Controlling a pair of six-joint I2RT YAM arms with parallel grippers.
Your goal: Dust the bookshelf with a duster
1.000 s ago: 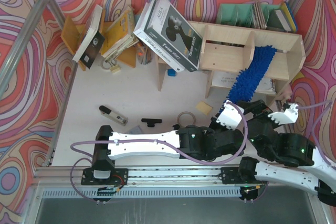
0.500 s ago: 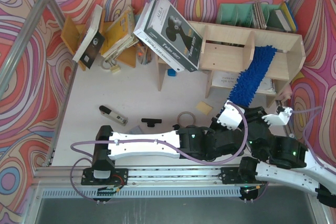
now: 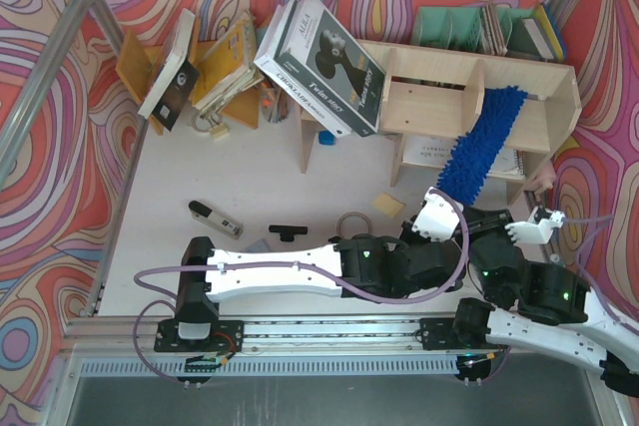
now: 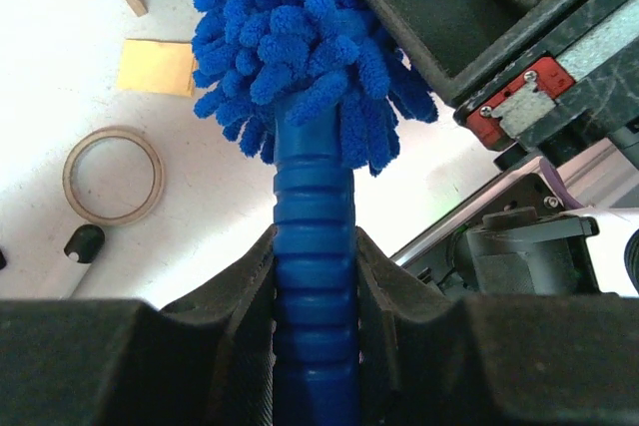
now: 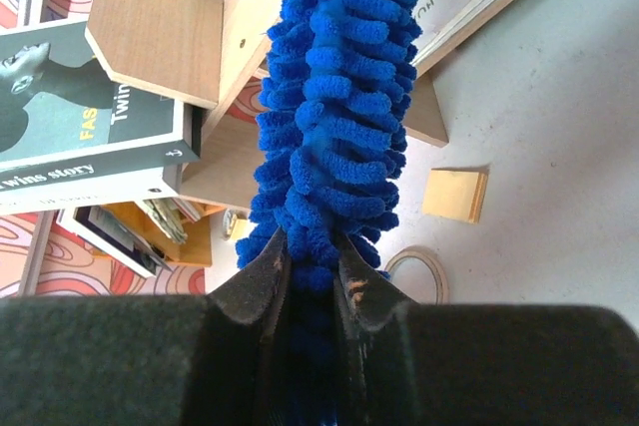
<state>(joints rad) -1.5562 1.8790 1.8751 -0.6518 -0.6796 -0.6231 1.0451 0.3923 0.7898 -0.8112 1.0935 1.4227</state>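
Observation:
The bright-blue fluffy duster (image 3: 484, 142) slants from my grippers up across the right compartment of the pale plywood bookshelf (image 3: 429, 87). Its tip rests by the upright divider near the upper board. In the left wrist view my left gripper (image 4: 316, 246) is shut on the duster's ribbed blue handle (image 4: 314, 236), just below the shaggy head. In the right wrist view my right gripper (image 5: 312, 261) is shut on the lowest fluffy strands of the duster (image 5: 334, 97). The bookshelf (image 5: 165, 37) shows behind the duster. Both wrists crowd together at the duster's near end.
Large books (image 3: 321, 55) lean against the shelf's left end, with more books (image 3: 200, 62) piled at the back left. A notebook (image 3: 439, 152) lies under the shelf. A tape ring (image 3: 351, 221), a yellow pad (image 3: 387, 205), a black marker (image 3: 288, 230) and a dark-and-silver stick (image 3: 215, 217) lie on the table.
My right gripper has gone from open to shut on the duster's fluffy base, and its wrist has shifted slightly nearer. The left gripper has kept its hold on the handle.

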